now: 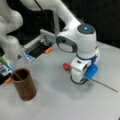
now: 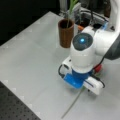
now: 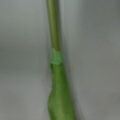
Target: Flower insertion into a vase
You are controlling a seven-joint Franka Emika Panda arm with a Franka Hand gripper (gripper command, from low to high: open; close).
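Observation:
The brown wood-grain vase (image 1: 25,86) (image 2: 66,33) stands upright in both front views, with a green stem (image 2: 71,10) rising out of its dark hollow. A flower lies flat on the table: its red head (image 1: 66,66) (image 2: 98,67) is on one side of the hand and its thin stem (image 1: 106,86) (image 2: 72,105) runs out the other side. The gripper (image 1: 79,81) hangs low right over this flower, its fingertips hidden under the white and blue hand. The wrist view shows only the stem (image 3: 53,25) and a green leaf (image 3: 60,100) close up, and no fingers.
A grey metal fixture (image 1: 37,46) with orange parts (image 1: 48,50) sits behind the vase, next to the arm's white base (image 1: 10,42). A black perforated board (image 2: 15,107) borders the table at a front view's bottom left.

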